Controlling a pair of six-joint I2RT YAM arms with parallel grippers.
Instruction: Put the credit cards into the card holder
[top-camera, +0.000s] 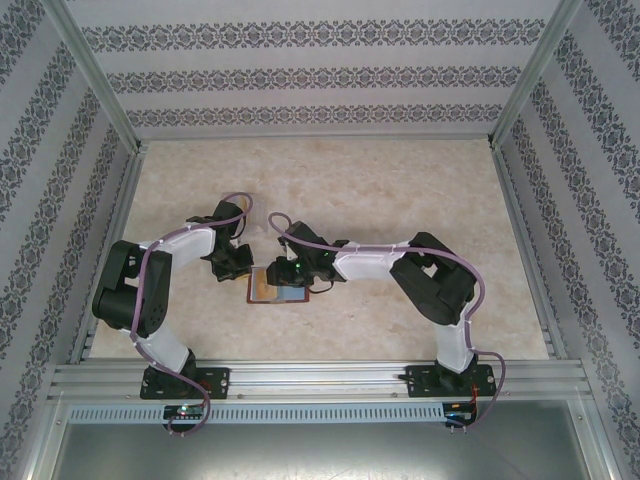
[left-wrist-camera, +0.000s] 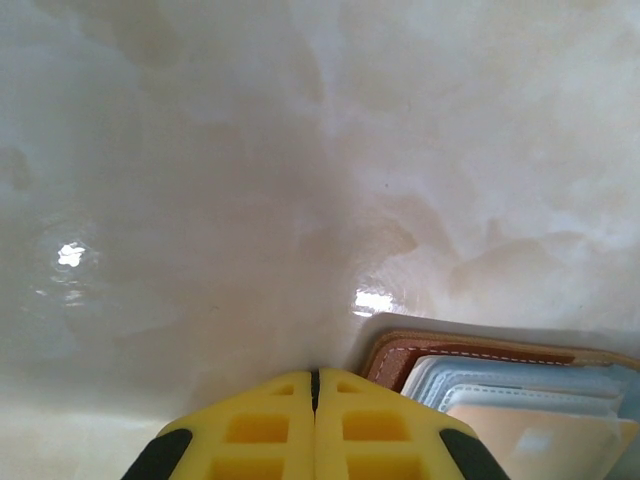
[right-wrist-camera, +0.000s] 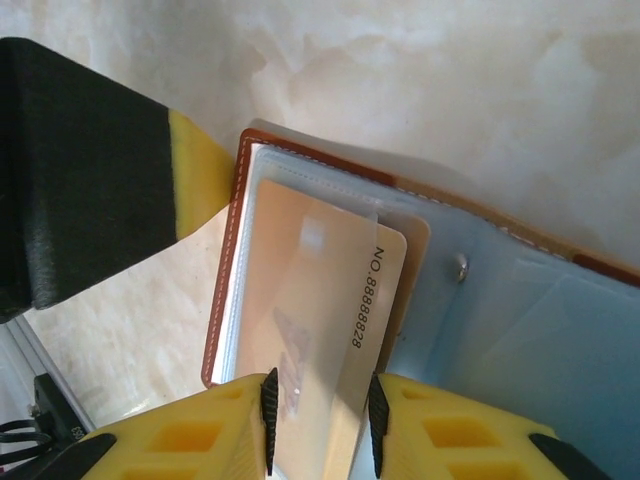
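Reddish-brown leather card holder (right-wrist-camera: 520, 330) lying open, grey-blue pockets facing up, orange-tan numbered credit card (right-wrist-camera: 320, 290) partly under its clear sleeve

Left gripper (left-wrist-camera: 315, 378) closed; right gripper (right-wrist-camera: 320, 398) part open at card (right-wrist-camera: 325, 285)

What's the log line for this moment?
right hand: part open at credit card | credit card: partway into card holder pocket | card holder: open on table | left hand: shut, beside holder edge

Bright, even light; glare spots on the table (left-wrist-camera: 372, 298) (wrist views soft).
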